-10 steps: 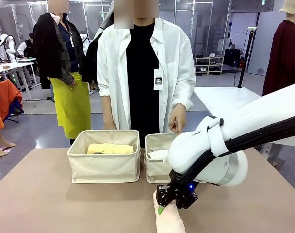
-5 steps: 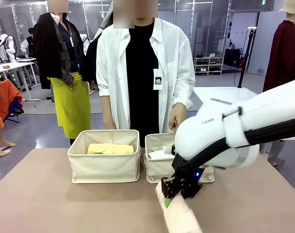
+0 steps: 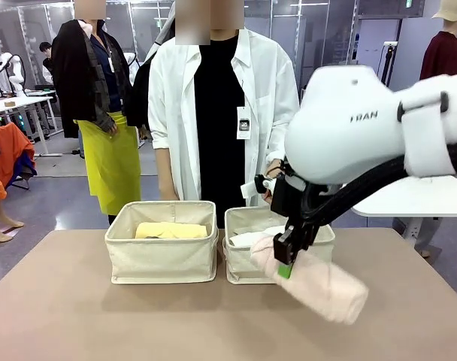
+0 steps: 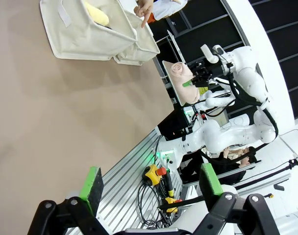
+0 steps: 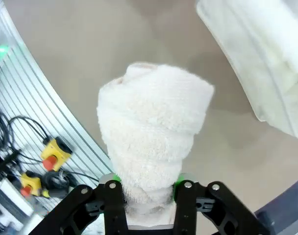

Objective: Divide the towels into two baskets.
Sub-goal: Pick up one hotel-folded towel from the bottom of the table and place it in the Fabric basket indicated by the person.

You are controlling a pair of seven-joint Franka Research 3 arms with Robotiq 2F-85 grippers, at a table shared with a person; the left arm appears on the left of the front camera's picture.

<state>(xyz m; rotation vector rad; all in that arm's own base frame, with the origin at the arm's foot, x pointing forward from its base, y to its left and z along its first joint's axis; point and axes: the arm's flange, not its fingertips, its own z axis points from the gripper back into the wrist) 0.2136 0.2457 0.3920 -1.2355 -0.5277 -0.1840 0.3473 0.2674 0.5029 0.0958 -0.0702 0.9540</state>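
Note:
My right gripper (image 3: 285, 254) is shut on one end of a pale pink rolled towel (image 3: 313, 280), holding it in the air just in front of the right basket (image 3: 242, 265). The wrist view has the pink towel (image 5: 151, 137) pinched between the pads, above the table. That right basket holds a white towel (image 3: 252, 238). In the left basket (image 3: 162, 258) lies a pale yellow towel (image 3: 170, 230). My left gripper (image 4: 151, 183) stands open over the table, with nothing between its fingers. From there I see the pink towel (image 4: 181, 78) and both baskets (image 4: 92, 34) far off.
A person in a white shirt stands right behind the baskets, one hand (image 3: 273, 180) at waist height near my right arm. Bare brown tabletop (image 3: 101, 316) spreads in front of the baskets. A rail with emergency-stop buttons (image 5: 53, 154) runs along my side of the table.
My right gripper has lifted the pink towel off the table's near edge and carried it up and toward the right basket. The left gripper has stayed open.

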